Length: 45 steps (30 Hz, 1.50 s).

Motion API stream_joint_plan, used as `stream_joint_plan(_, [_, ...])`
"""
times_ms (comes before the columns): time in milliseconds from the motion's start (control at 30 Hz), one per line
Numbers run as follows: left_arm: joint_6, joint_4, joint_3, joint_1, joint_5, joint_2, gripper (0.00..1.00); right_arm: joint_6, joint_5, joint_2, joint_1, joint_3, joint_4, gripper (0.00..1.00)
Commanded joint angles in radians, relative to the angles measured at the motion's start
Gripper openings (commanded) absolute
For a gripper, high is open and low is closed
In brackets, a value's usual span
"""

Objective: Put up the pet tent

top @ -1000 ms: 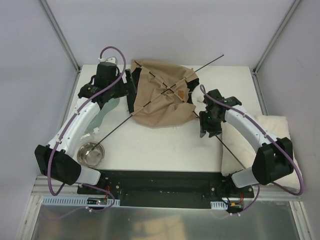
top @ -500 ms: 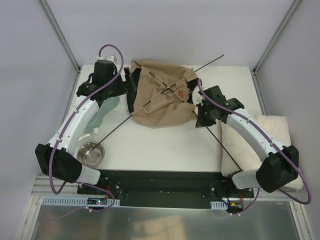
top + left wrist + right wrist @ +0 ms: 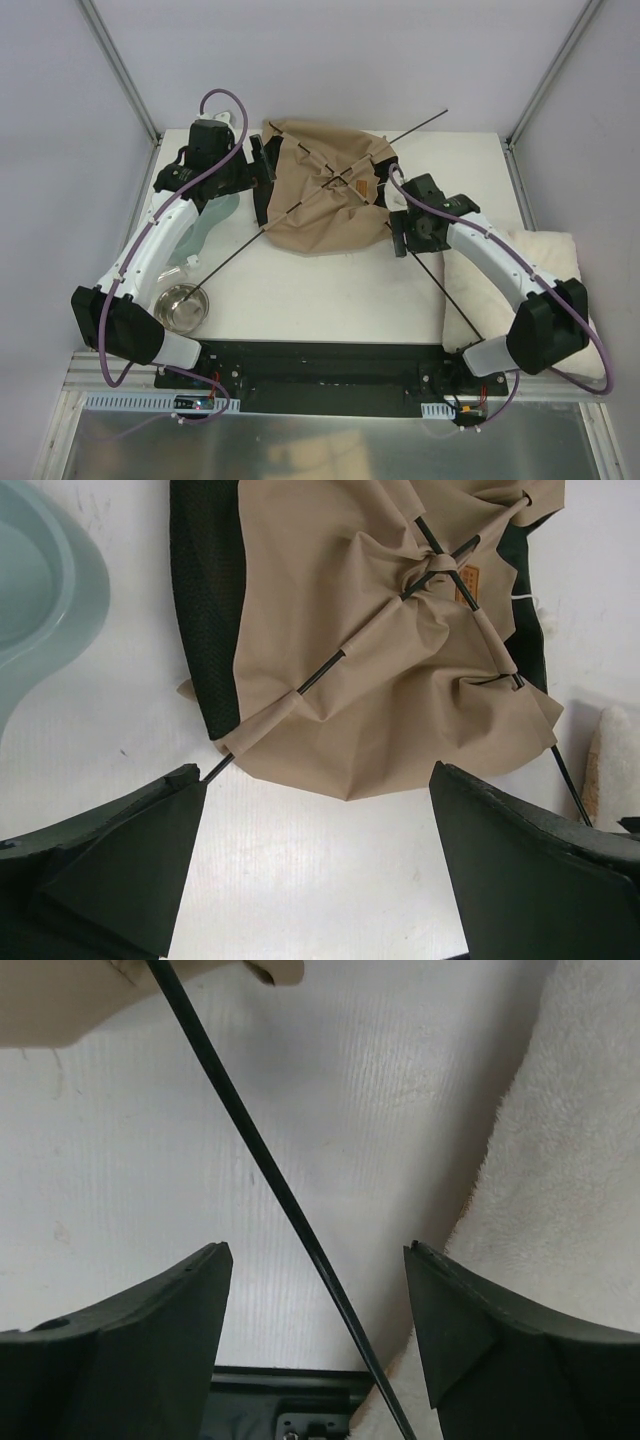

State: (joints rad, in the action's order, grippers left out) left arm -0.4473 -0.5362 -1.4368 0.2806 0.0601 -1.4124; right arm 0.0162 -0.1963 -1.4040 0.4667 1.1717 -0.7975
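Two things lie nearest the bases: a bowl [image 3: 182, 305] at the table's [image 3: 320, 290] 7 o'clock and a cushion [image 3: 545, 262] at 4 o'clock. Farther in, the right gripper [image 3: 315, 1255] sits at 4 o'clock of the tent [image 3: 320, 200], jaws apart, with a pole [image 3: 250, 1135] passing between them and touching neither. The left gripper [image 3: 318, 780], at the tent's 9 o'clock, gapes wide on nothing, and the tent itself lies crumpled at the table's 12 o'clock.

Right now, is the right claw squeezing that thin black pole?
No, the right gripper stands open, and the pole runs through the gap without touching either side.
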Motion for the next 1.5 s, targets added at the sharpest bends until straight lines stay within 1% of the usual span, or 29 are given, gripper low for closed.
stream_joint_plan(0, [-0.014,0.016,-0.013,0.002,0.043,0.013,0.99,0.105,-0.005,-0.047,-0.003,-0.001,-0.059,0.74])
stream_joint_plan(100, [-0.011,0.016,-0.01,0.0,0.053,0.017,0.99,0.137,-0.002,-0.059,0.0,-0.021,-0.033,0.65])
stream_joint_plan(233, [-0.01,0.018,-0.004,0.0,0.056,0.024,0.99,0.152,-0.045,-0.082,0.009,-0.044,0.015,0.33])
stream_joint_plan(267, [-0.01,0.016,-0.004,0.0,0.057,0.023,0.99,0.151,-0.058,-0.09,0.018,-0.047,0.03,0.28])
stream_joint_plan(367, [-0.002,0.015,-0.004,0.0,0.053,0.027,0.99,0.146,-0.103,-0.101,0.042,-0.053,0.053,0.15])
stream_joint_plan(400, [-0.001,0.015,-0.004,0.002,0.049,0.029,0.99,0.143,-0.115,-0.098,0.049,-0.058,0.07,0.14])
stream_joint_plan(433, [0.001,0.015,-0.001,0.0,0.044,0.035,0.99,0.142,-0.115,-0.086,0.049,-0.06,0.086,0.12])
stream_joint_plan(533, [0.004,0.015,0.007,0.0,0.032,0.047,0.99,0.136,-0.077,-0.032,0.052,-0.057,0.13,0.0])
stream_joint_plan(733, [0.006,0.016,0.009,0.0,0.03,0.056,0.99,0.13,0.024,0.103,0.052,-0.057,0.26,0.0])
stream_joint_plan(867, [-0.002,0.016,0.006,0.0,0.047,0.055,0.99,0.107,0.044,0.175,0.052,-0.057,0.351,0.0])
stream_joint_plan(1033, [-0.021,0.016,-0.005,0.002,0.105,0.05,0.98,0.018,0.043,0.232,0.052,-0.058,0.417,0.0])
stream_joint_plan(1100, [-0.031,0.013,-0.014,0.002,0.13,0.044,0.97,-0.054,0.026,0.255,0.052,-0.073,0.455,0.0])
stream_joint_plan(1167, [-0.037,0.016,-0.019,0.003,0.158,0.04,0.96,-0.09,0.038,0.272,0.052,-0.084,0.477,0.0])
stream_joint_plan(1233, [-0.045,0.015,-0.019,0.003,0.161,0.038,0.96,-0.102,0.023,0.266,0.052,-0.08,0.456,0.0])
stream_joint_plan(1300, [-0.053,0.015,-0.014,0.005,0.162,0.041,0.96,-0.111,-0.005,0.252,0.052,-0.049,0.39,0.0])
stream_joint_plan(1467, [-0.07,0.015,-0.011,0.012,0.199,0.044,0.96,-0.123,0.012,0.25,0.052,-0.04,0.353,0.0])
